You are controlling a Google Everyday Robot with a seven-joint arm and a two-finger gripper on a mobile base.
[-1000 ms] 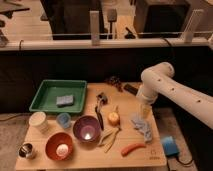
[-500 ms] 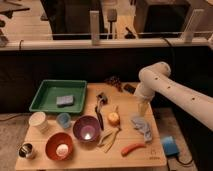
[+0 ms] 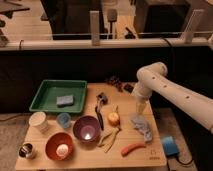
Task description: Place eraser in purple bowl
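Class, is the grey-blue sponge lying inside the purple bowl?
No: the sponge lies in the green tray, while the gripper hangs over the table's right side.

The arm is fat, round and cream white, with small dark dots. Its pale hand is just above the blue cloth.

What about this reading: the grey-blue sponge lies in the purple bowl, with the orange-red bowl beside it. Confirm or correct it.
One thing is wrong. The grey-blue sponge lies in the green tray, not in the purple bowl, as the camera view shows. The orange-red bowl does sit beside the purple bowl. The end effector hangs over the table's right side, above a bluish cloth.
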